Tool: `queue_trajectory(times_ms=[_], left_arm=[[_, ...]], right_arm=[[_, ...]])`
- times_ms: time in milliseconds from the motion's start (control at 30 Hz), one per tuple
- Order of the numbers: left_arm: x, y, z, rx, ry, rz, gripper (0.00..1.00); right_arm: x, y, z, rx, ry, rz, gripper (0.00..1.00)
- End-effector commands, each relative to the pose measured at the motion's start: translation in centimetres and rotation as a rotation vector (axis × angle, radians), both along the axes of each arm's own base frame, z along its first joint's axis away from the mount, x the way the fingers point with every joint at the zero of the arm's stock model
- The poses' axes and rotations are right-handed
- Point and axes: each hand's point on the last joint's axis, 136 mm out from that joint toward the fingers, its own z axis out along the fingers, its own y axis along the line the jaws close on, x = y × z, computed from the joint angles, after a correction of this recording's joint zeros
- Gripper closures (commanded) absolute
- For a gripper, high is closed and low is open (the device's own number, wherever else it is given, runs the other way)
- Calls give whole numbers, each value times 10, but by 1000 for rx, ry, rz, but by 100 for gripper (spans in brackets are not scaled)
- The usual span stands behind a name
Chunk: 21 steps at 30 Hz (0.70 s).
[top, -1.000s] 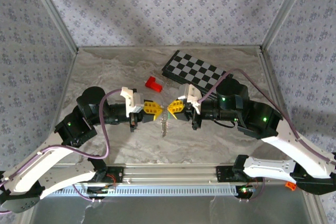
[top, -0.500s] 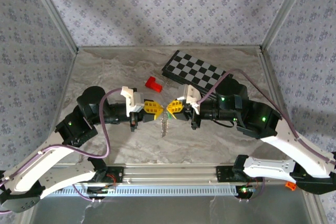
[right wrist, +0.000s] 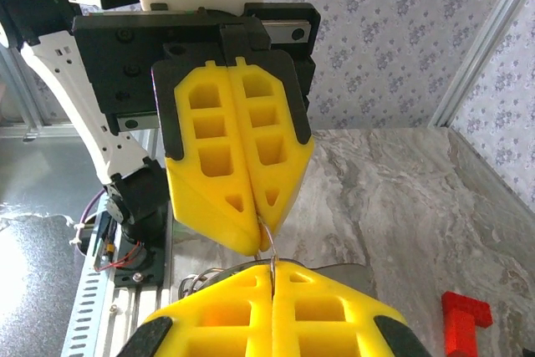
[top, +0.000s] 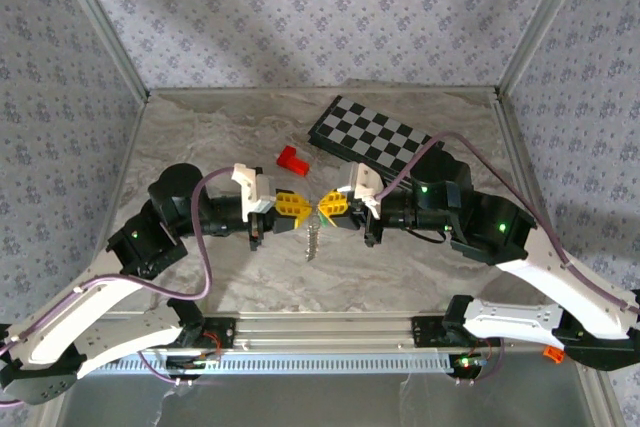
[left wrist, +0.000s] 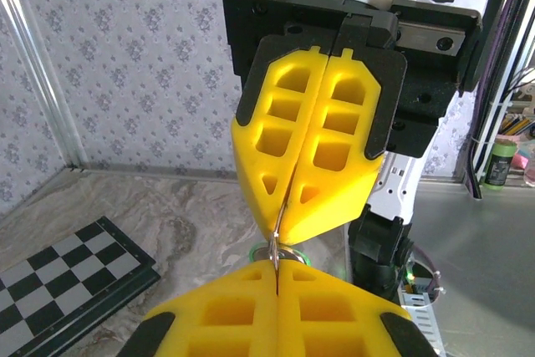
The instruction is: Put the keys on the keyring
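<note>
At the middle of the worktop (top: 200,137), we logged these items.

- **Left tool** (top: 293,207): yellow fingers pressed fully together, no gap.
- **Right tool** (top: 331,205): likewise pressed together, meeting the left tool tip to tip.
- **Keyring** (top: 313,239): a thin silvery wire was pinched in both tools where the tips met. Its beaded length hung below them, and we could not tell whether the lower end touched the worktop.
- **Keys** (left wrist: 299,252): a small bright green piece sat just under the touching tips, beside the wire. We could not tell whether it was threaded on.
- **Red block** (top: 292,159): lay behind the left tool, apart from it.
- **Chessboard** (top: 372,134): lay flat at the far right.
</note>
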Motion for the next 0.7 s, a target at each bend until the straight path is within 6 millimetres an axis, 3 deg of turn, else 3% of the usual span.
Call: queue_trajectory(times_ms=[0, 667], left_arm=[[-11, -4, 21, -73, -15, -69, 100], [-11, -10, 26, -102, 45, -93, 100]], right_arm=[[-2, 3, 0, -4, -40, 12, 100], [2, -1, -12, -86, -179, -34, 100]])
